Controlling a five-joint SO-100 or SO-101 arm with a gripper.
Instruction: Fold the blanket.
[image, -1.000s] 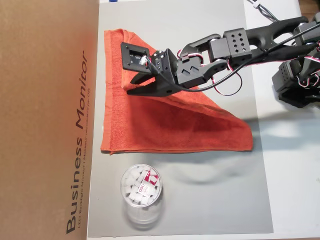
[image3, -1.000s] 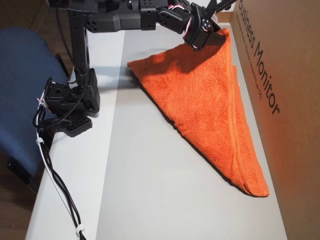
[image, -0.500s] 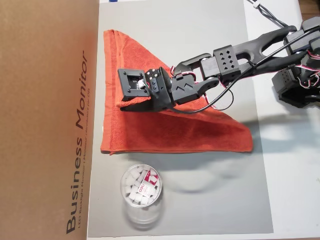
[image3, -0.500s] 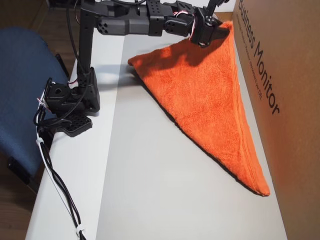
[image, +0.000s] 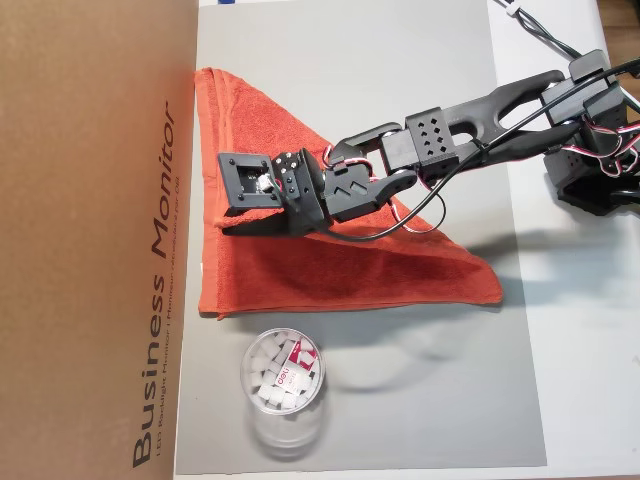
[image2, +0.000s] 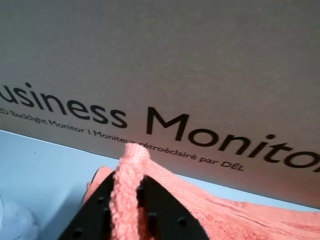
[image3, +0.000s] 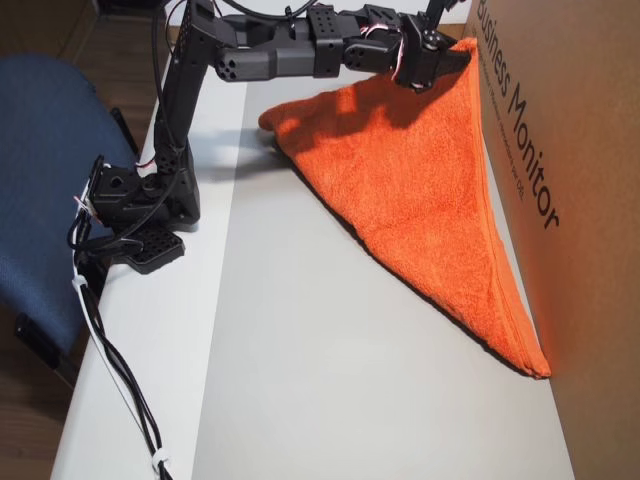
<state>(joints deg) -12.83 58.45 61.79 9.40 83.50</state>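
Note:
The orange-red blanket (image: 350, 270) lies folded into a triangle on the grey mat, one of its shorter edges along the cardboard box. My gripper (image: 228, 226) is over its left part, close to the box, and is shut on a raised fold of the cloth. In the wrist view the black jaws (image2: 126, 182) pinch a strip of terry cloth that stands up between them, with more of the blanket (image2: 235, 217) lying behind. In the other overhead view the gripper (image3: 458, 58) holds the blanket's (image3: 420, 190) far corner up against the box.
A large "Business Monitor" cardboard box (image: 95, 240) (image3: 570, 150) walls one side of the mat. A clear jar (image: 283, 385) of white cubes stands just below the blanket. The arm's base (image3: 140, 200) and cables sit on the white table beside a blue chair (image3: 40, 150).
The gripper has moved toward the box with the fold in its jaws. The blanket slid with it, and a shorter edge now lies against the box.

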